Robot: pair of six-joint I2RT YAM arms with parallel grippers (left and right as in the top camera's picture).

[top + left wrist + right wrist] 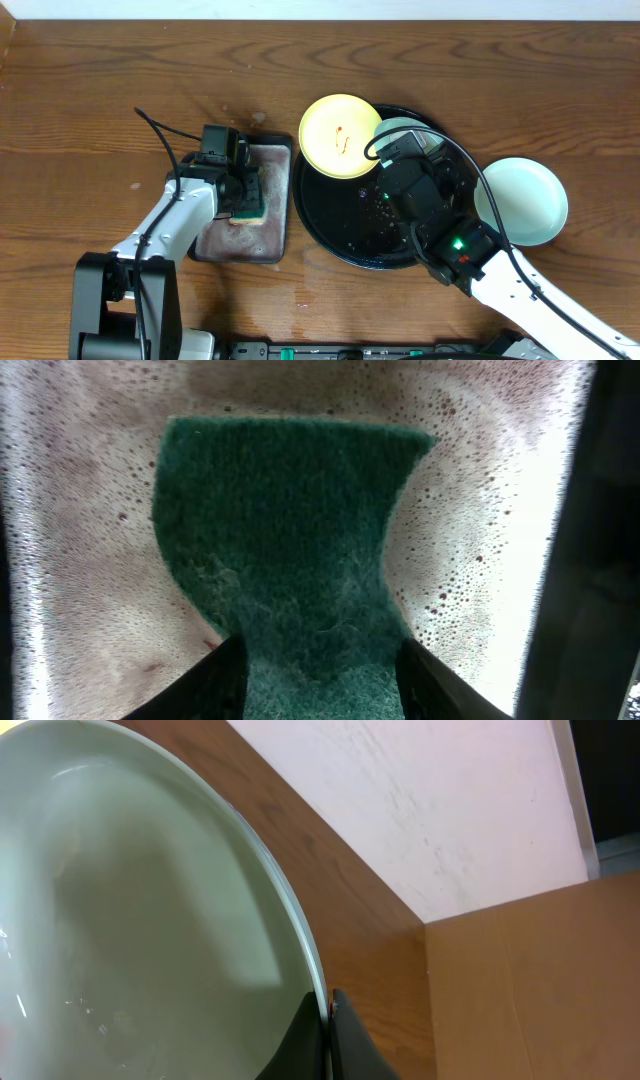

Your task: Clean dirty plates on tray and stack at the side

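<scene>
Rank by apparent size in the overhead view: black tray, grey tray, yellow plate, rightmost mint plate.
1. black tray
2. grey tray
3. yellow plate and rightmost mint plate: alike, unranked

Right arm [440, 200] covers tray [335, 215] rt half; its lower-left open frm above; grey tray [250, 240] crowds left rim.

Setting reads as a robotics lab test station. Evidence: left arm [170, 215] and right arm [520, 285] with exposed cabling [160, 133] stand at the front edge of a wooden bench [80, 100] against a plain white wall [450, 810]. Washing-up props laid out: black tray [340, 235], grey tray [270, 235] of suds, green sponge [280, 530], yellow plate [340, 135], mint plate [120, 920].
</scene>
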